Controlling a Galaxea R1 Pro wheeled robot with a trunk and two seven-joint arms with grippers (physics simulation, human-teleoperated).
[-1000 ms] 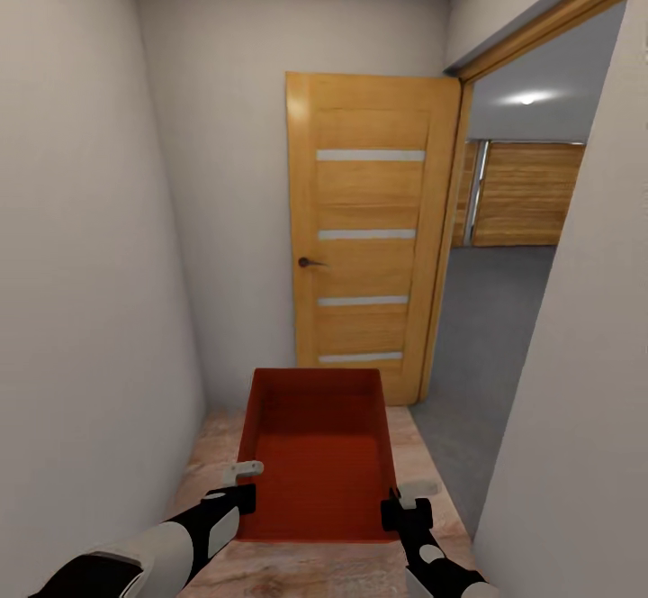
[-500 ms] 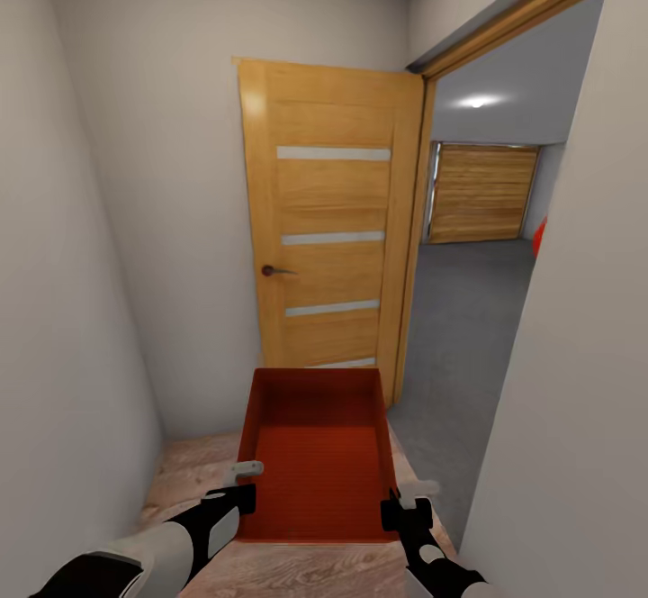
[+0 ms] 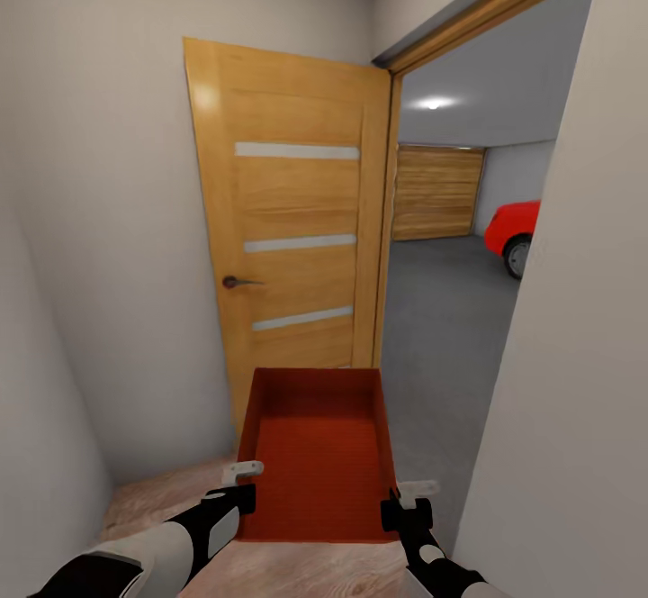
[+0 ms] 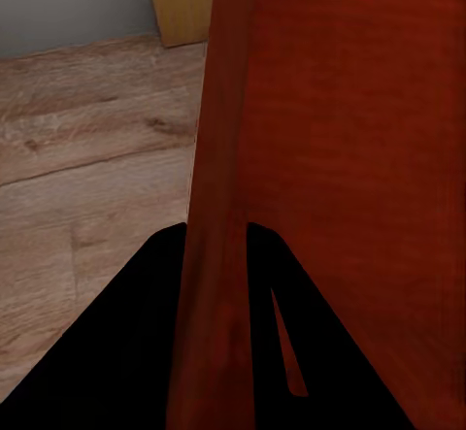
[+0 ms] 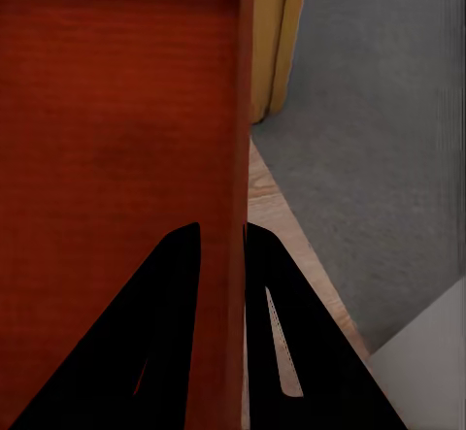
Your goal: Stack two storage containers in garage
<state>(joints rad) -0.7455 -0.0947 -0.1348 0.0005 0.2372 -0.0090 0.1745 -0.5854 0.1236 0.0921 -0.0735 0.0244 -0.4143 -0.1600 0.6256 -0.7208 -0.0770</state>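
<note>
**A:** Hallway, at the garage threshold: what has changed in the last second?

**B:** The whole view has swung right. The open wooden door [image 3: 288,220] now sits left of centre, and the doorway shows more of the garage: its dark grey floor [image 3: 441,328], a plank door [image 3: 436,193] at the back and the nose of a red car [image 3: 515,229].

**A:** And the load?

**B:** One orange-red storage container [image 3: 317,454] is carried out in front over the wood-plank flooring. The left gripper [image 3: 236,486] pinches its left wall and the right gripper [image 3: 407,501] its right wall, each with a finger either side of the rim.

**A:** Meaning?

**B:** The robot appears to be turning into the garage; nothing is set down or stacked yet.
</note>
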